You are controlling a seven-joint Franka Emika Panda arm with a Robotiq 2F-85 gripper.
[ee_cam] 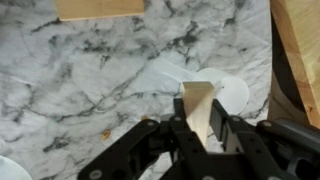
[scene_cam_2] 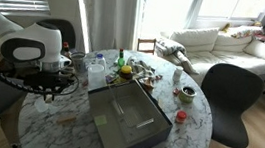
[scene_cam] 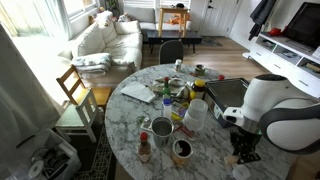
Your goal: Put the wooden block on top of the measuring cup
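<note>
In the wrist view my gripper is shut on the wooden block, a light-tan piece standing up between the fingers, above the marble table. A whitish round rim, which looks like the measuring cup, lies just right of the block and is partly hidden by it. In an exterior view the gripper hangs over the table's near right edge, with a small whitish cup below it. In an exterior view the gripper is at the table's left side; the block is hard to see there.
A white tumbler, a grey metal mug, a dark-filled mug and a bottle stand on the table. A grey tray lies mid-table. Chairs surround it. Wooden pieces show at the wrist view's top and right.
</note>
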